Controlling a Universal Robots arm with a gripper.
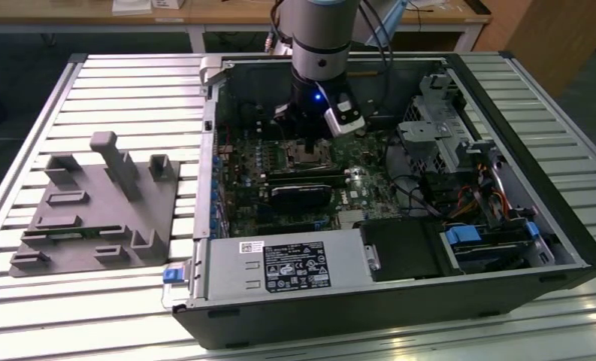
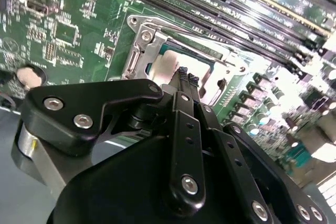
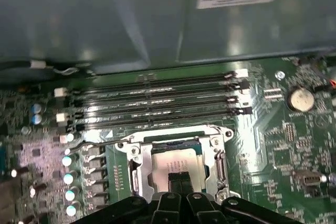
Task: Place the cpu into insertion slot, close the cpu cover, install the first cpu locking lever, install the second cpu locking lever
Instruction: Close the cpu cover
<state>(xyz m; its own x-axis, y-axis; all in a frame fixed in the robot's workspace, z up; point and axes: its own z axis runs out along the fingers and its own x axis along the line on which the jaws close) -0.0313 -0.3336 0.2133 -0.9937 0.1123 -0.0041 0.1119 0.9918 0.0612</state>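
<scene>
Silver cpu cover [image 3: 139,169] lies around the pale cpu [image 3: 176,162] in the insertion slot [image 3: 129,150] in both wrist views. The exterior view takes in the whole open computer case [image 1: 538,226], with a grey fixture [image 1: 97,210] at its nine o'clock. The gripper [image 3: 180,178] hangs at the cpu, its two fingers pressed together, holding nothing; whether they touch it is unclear. Its body hides the slot's near edge. Four memory slots [image 3: 152,95] lie just beside the slot
</scene>
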